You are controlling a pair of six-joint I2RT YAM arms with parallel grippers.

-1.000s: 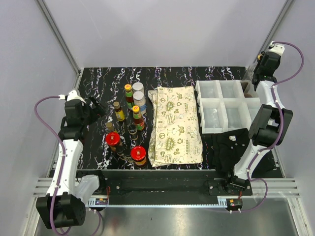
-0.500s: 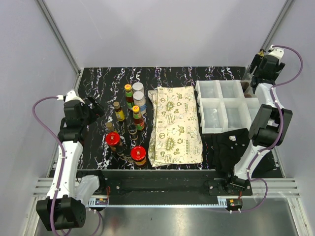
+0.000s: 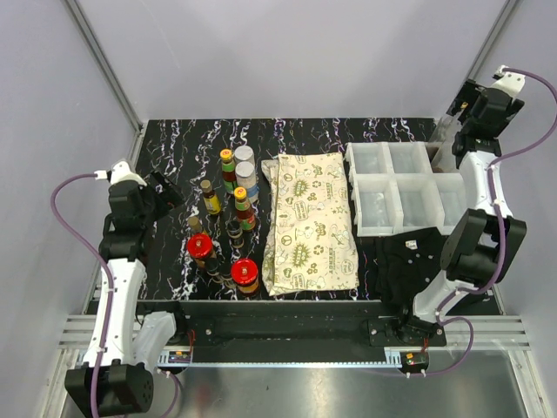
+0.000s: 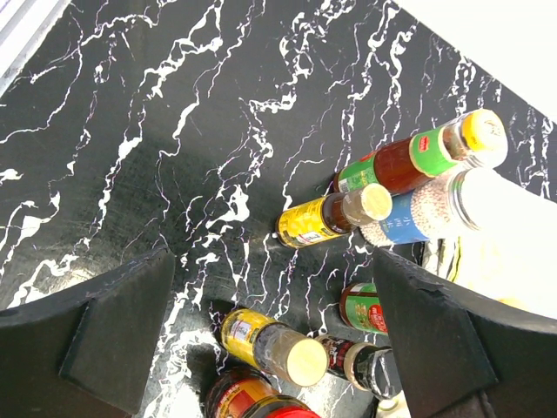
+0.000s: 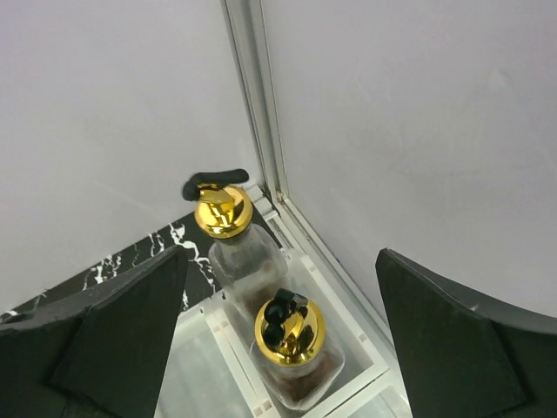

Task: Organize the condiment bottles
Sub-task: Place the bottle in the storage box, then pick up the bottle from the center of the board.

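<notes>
The condiment bottles [image 3: 228, 218] stand clustered on the left of the black marbled table, with red, yellow, gold and white caps. My left gripper [image 3: 164, 190] hovers open just left of them. Its wrist view shows a gold-capped yellow bottle [image 4: 265, 341], a yellow-labelled bottle [image 4: 331, 218] and a red-sauce bottle [image 4: 409, 161] below the open gripper [image 4: 274, 287]. My right gripper [image 3: 459, 117] is raised at the far right corner. It hangs open [image 5: 283, 270] above two gold-capped glass bottles [image 5: 291, 344] [image 5: 228, 222] standing in a white bin compartment [image 5: 365, 370], touching neither.
A cream patterned cloth [image 3: 311, 222] lies in the table's middle. White compartment bins [image 3: 396, 187] sit on the right, with a black cover [image 3: 409, 257] in front of them. Enclosure walls and a metal corner post [image 5: 257, 96] stand close behind the right gripper.
My right gripper has opened and drawn up and to the right, away from the far bin corner. The left arm has shifted only slightly.
</notes>
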